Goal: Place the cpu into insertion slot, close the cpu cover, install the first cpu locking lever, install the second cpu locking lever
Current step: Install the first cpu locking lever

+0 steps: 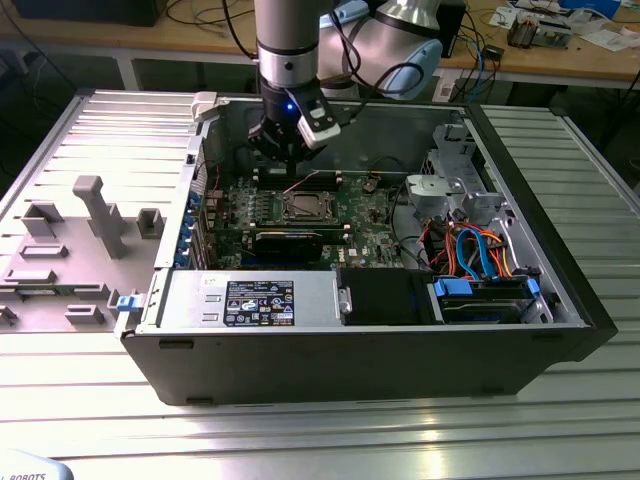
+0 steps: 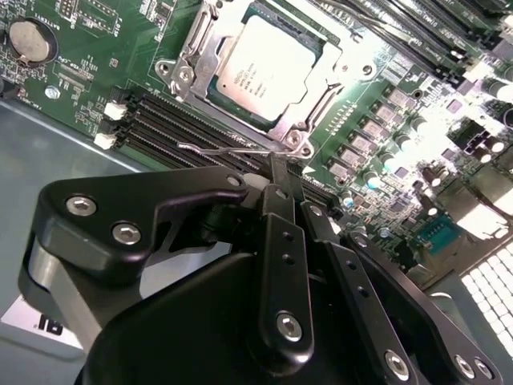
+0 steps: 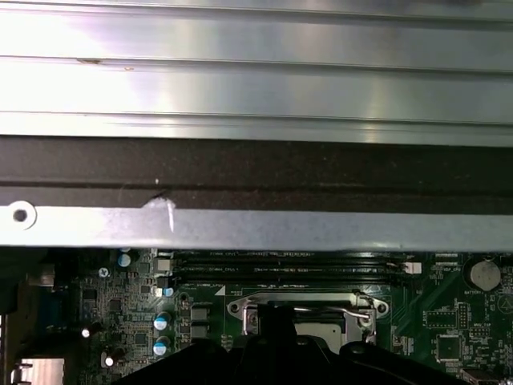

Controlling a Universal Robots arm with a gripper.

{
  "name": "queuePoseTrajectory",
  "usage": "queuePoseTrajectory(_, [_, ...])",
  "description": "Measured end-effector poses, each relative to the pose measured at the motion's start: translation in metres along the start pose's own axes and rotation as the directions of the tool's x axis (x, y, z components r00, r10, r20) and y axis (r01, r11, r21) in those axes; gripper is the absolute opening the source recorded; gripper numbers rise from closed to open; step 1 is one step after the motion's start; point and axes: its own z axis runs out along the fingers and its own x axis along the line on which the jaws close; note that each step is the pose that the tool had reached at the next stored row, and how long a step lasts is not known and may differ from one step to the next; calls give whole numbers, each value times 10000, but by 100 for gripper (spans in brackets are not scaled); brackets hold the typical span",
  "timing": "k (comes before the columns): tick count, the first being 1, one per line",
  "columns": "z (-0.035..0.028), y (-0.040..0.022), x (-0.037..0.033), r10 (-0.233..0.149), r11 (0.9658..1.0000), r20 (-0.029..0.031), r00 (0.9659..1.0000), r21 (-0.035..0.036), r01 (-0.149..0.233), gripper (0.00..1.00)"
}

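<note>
While the exterior view takes in the whole open computer case (image 1: 350, 365), the cpu (image 2: 256, 68) is made out plainly in the second wrist view. It is seated in the insertion slot (image 1: 288, 207), with the cpu cover (image 2: 195, 58) laid flat around it. A thin wire locking lever (image 2: 224, 149) is seen just beside the gripper (image 2: 278, 163), whose fingers are drawn together; contact with the lever cannot be told.

The arm is held upright, with the gripper at about eleven o'clock of the slot in the exterior view. A black expansion card (image 1: 288, 240) is set at six o'clock of the slot, a power supply (image 1: 250, 300) at seven, and cabled drive bays (image 1: 480, 270) at four. In the first wrist view the case wall (image 3: 256, 228) is seen between the motherboard (image 3: 96, 313) and the ribbed table (image 3: 256, 80).
</note>
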Motion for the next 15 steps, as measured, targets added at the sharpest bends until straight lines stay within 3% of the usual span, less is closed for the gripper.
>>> queuePoseTrajectory(4, [14, 22, -31, -3, 10000, -2, 10000, 53, 3, 11])
queuePoseTrajectory(15, [61, 86, -142, 9, 9999, -6, 10000, 106, -9, 11])
